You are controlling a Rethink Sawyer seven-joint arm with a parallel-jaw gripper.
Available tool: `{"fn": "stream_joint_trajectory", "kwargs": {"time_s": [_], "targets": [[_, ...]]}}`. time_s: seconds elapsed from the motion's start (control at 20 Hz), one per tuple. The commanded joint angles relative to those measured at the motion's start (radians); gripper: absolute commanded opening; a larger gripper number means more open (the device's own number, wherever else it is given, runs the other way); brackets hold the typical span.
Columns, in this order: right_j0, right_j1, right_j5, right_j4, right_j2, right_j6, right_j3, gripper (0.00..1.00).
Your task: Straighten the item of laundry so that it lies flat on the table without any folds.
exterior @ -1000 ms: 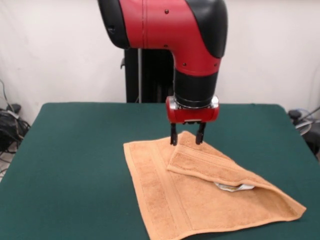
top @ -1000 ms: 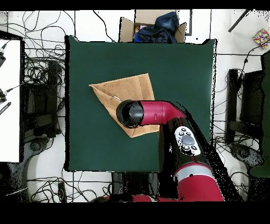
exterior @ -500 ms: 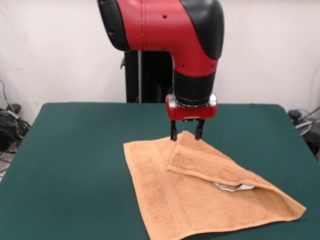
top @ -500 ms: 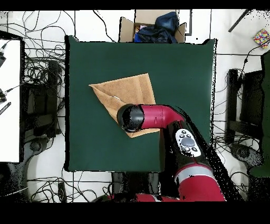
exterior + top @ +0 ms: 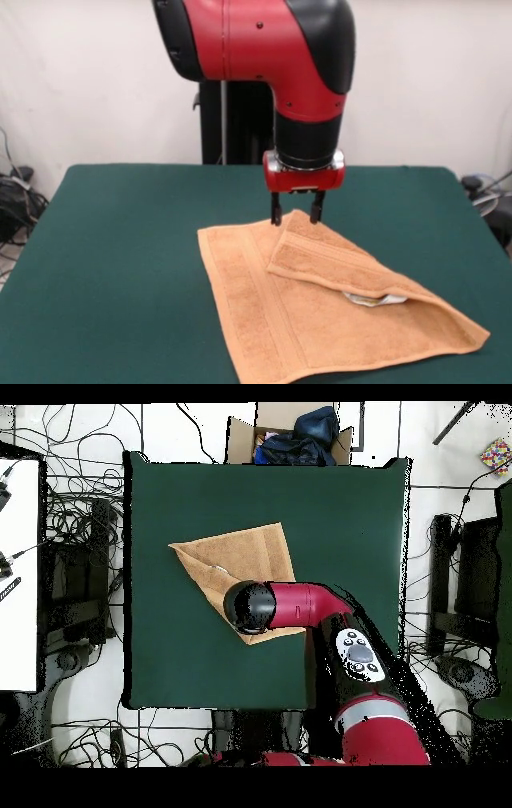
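The orange-tan washcloth (image 5: 320, 312) lies on the dark green table (image 5: 120, 256) with one corner folded over onto itself. A small white tag (image 5: 374, 300) peeks out under the folded flap. My gripper (image 5: 296, 213) hangs open just above the tip of the folded corner, its two fingers either side of that tip, holding nothing. In the overhead view the cloth (image 5: 235, 554) lies left of the table's (image 5: 340, 524) middle and the arm's head covers its lower corner; the gripper is hidden there.
The robot's black pedestal (image 5: 232, 120) stands at the table's far edge. In the overhead view a cardboard box with dark cloth (image 5: 295, 434) sits beyond the table's top edge, and cables lie on the floor around it.
The gripper has sunk slightly and drawn a little closer to the cloth's folded corner. The cloth has not moved.
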Motion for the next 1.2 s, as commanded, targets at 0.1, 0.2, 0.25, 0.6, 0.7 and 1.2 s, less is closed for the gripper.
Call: {"fn": "stream_joint_trajectory", "kwargs": {"time_s": [0.1, 0.2, 0.25, 0.6, 0.7, 1.2], "targets": [[-0.03, 0.037, 0.048, -0.062, 0.092, -0.085, -0.009, 1.0], [-0.042, 0.077, 0.019, -0.089, 0.089, -0.098, -0.031, 1.0], [-0.047, 0.085, 0.015, -0.097, 0.089, -0.102, -0.04, 1.0], [-0.063, 0.079, 0.017, -0.122, 0.107, -0.084, -0.029, 1.0], [-0.06, 0.084, 0.02, -0.128, 0.109, -0.075, -0.036, 1.0], [-0.057, 0.081, 0.027, -0.134, 0.11, -0.067, -0.035, 1.0]]}}
